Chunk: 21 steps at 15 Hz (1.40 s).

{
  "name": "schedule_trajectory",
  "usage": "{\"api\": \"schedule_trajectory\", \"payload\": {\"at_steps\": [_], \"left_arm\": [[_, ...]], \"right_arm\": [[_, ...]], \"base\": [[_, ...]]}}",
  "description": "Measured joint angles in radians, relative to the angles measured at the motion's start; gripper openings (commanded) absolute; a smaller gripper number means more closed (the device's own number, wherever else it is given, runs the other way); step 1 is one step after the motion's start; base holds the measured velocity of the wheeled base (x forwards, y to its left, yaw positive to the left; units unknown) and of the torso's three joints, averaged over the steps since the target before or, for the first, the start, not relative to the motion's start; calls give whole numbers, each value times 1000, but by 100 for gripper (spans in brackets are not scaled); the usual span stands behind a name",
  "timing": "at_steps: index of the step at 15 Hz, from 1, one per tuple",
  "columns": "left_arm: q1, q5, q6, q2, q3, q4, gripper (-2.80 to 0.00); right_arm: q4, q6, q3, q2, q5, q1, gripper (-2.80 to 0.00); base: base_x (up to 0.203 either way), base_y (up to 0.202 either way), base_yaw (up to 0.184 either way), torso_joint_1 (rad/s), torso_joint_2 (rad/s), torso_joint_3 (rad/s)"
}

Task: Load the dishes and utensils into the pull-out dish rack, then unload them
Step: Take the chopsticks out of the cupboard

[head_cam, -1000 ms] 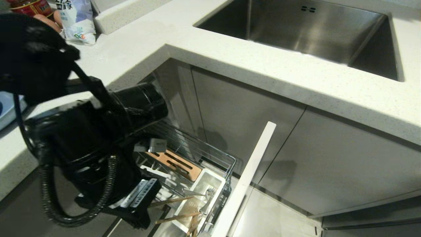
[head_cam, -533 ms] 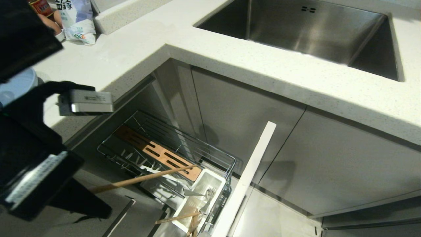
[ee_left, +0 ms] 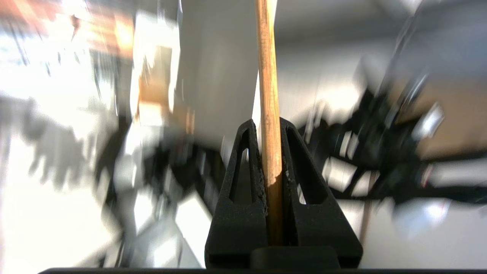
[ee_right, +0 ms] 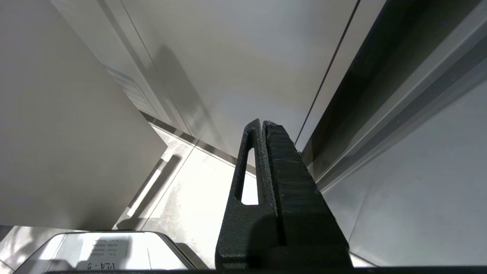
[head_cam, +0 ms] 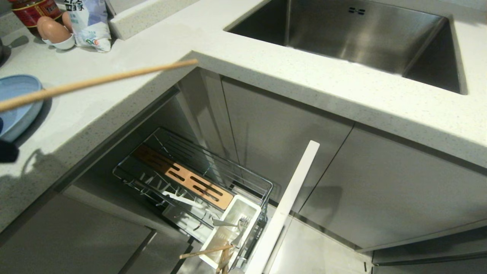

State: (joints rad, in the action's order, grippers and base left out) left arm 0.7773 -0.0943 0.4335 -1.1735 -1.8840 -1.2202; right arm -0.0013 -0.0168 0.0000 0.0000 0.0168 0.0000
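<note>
Chopsticks are split up: from the head view, one long wooden chopstick (head_cam: 99, 81) hangs in the air over the speckled white counter (head_cam: 266, 72). Another chopstick (head_cam: 205, 251) leans in the white cutlery box (head_cam: 243, 213) of the wire dish rack (head_cam: 198, 182), beside a silver utensil (head_cam: 228, 223). A blue plate (head_cam: 17, 104) sits on the counter.

From the left wrist view, the left gripper (ee_left: 269, 129) pinches the round wooden stick.

From the right wrist view, the right gripper (ee_right: 263, 123) is squeezed together, holding nothing, by smooth grey cabinet doors (ee_right: 243, 68).

Chopstick (ee_left: 269, 106) between closed jaws

head: down over rack (head_cam: 198, 182) | wrists: close behind gripper fingers
</note>
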Motion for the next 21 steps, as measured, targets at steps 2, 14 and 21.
{"api": "schedule_trajectory", "payload": {"at_steps": [2,14,21], "left_arm": [[-118,0,-2,58,15,110,-280],[-1322,185,-112,176,240,391,-280],[-1439,191,-99,143,488,384,-280]], "right_arm": [[0,0,0,0,0,0,-280],[0,0,0,0,0,0,-280],[0,0,0,0,0,0,-280]], "base": [[0,0,0,0,0,0],[0,0,0,0,0,0],[0,0,0,0,0,0]]}}
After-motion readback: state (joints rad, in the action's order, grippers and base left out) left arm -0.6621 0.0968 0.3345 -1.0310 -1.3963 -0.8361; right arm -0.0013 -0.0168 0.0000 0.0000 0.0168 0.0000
